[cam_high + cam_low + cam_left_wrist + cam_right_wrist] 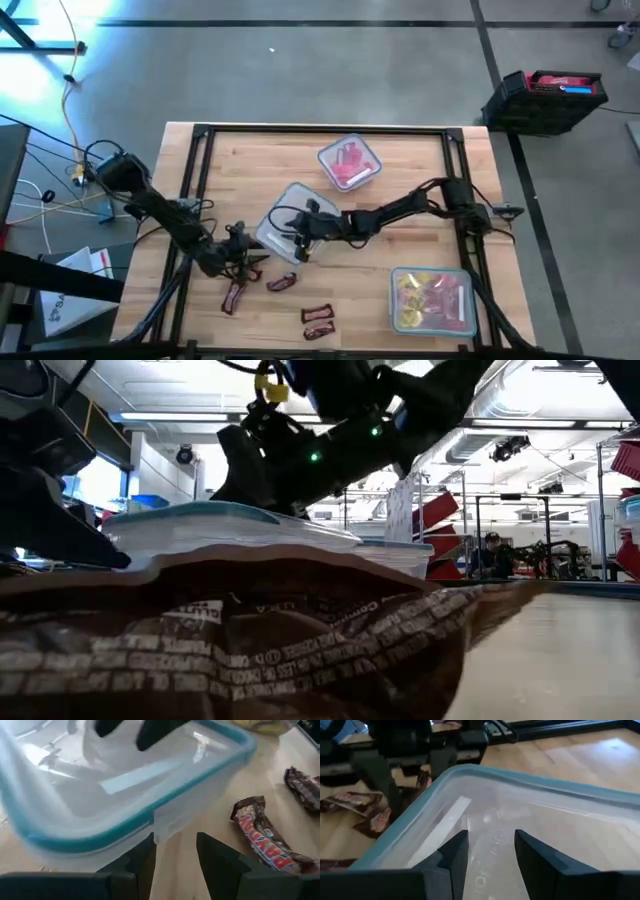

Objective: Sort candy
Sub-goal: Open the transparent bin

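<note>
An empty clear container with a teal rim (283, 226) sits mid-table. My right gripper (302, 238) is open over its right part, with both fingers (455, 855) above the inside. My left gripper (240, 250) is open and low at the container's left side, its fingers either side of the rim's clear tab (161, 826). Dark brown candy bars lie on the wood near the front: one (235, 295), another (282, 282) and a pair (318, 322). One bar (265, 842) lies beside my left gripper, and one wrapper (250, 640) fills the low view's foreground. My left gripper has its fingers (142, 860) level at the container's side wall, close under the rim (125, 822); I cannot tell whether they touch it. My right gripper points slanting down into the container; its own fingers hide the wall below them, so I cannot tell whether it touches.
A clear container holding red candy (350, 162) stands at the far middle. Another holding yellow and pink candy (432, 298) stands at the front right. A black frame (200, 135) runs around the tabletop. Bare wood lies at the far left and between the containers.
</note>
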Available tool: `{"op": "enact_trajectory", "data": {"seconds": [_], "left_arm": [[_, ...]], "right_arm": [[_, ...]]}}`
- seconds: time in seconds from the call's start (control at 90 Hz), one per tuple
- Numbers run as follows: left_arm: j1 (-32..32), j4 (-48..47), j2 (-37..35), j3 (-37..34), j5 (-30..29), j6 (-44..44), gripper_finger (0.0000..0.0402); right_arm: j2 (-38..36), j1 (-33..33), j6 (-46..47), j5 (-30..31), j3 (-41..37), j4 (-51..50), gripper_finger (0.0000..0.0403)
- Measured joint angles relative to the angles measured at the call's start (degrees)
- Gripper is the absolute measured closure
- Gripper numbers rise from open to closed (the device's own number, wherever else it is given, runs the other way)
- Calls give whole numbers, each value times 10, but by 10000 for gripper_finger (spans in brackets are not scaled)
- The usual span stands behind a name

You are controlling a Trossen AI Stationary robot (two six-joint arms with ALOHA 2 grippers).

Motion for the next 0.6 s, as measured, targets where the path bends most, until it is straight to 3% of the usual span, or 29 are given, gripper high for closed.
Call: {"op": "enact_trajectory", "data": {"seconds": [0.6], "left_arm": [[7, 33, 18, 37, -9, 43, 275]], "right_arm": [[2, -2, -15, -18, -1, -8, 269]]}}
